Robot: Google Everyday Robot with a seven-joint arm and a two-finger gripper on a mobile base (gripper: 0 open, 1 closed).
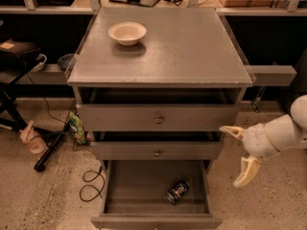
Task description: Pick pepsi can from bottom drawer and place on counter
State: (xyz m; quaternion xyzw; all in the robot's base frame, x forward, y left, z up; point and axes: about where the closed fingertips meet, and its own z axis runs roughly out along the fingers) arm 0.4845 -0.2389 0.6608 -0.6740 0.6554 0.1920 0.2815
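Pepsi can [177, 191], dark blue and silver-topped, lies on its side in the open grey bottom drawer [139, 188] at lower centre; my cream two-finger gripper [240, 151] hangs spread and empty at right, seemingly ready to reach in.

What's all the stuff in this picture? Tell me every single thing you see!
pepsi can: one, dark blue with a silver top, lying on its side in the bottom drawer
bottom drawer: one, grey, pulled wide open, lowest of three
top drawer: one, grey, just under the counter
middle drawer: one, grey, between the other two
counter: one, speckled grey, the cabinet's top
bowl: one, cream, back left of the counter
green packet: one, on the floor left of the cabinet
cable: one, black, looped on the floor left of the bottom drawer
tool: one, cream fingers, open and empty, right of the cabinet beside the middle drawer
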